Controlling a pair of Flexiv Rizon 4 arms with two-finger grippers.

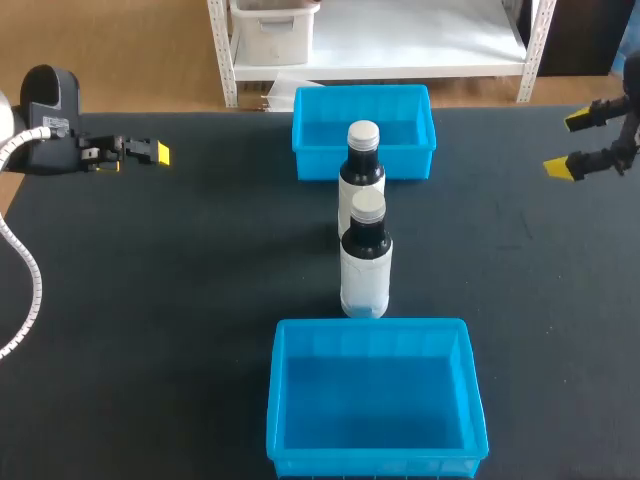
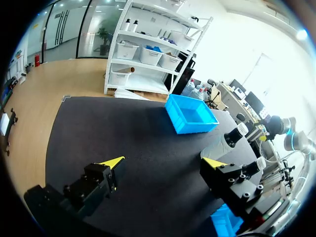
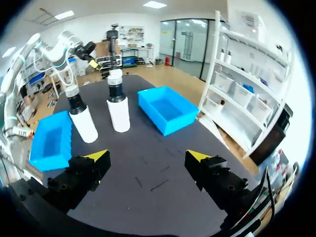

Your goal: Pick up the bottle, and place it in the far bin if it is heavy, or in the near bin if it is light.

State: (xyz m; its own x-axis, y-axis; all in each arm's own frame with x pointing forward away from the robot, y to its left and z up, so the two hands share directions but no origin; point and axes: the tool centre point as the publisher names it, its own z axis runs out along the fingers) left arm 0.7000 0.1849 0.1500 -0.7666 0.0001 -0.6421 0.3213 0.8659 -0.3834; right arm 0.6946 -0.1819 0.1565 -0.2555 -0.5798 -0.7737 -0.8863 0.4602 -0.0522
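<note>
Two white bottles with dark necks and white caps stand upright in a line at the table's middle. The farther bottle (image 1: 362,160) (image 3: 118,106) is just in front of the far blue bin (image 1: 400,128) (image 3: 165,109). The nearer bottle (image 1: 366,255) (image 3: 81,116) stands just behind the near blue bin (image 1: 375,400) (image 3: 49,138). My left gripper (image 1: 152,152) (image 2: 163,163) hovers open at the far left, well away from the bottles. At the far right my right gripper (image 1: 572,142) (image 3: 148,157) is also open, holding nothing.
Both bins hold nothing. The black table mat (image 1: 200,280) lies bare on both sides of the bottle line. From the left wrist view the far bin (image 2: 190,114) and both bottles (image 2: 236,136) lie ahead of the gripper.
</note>
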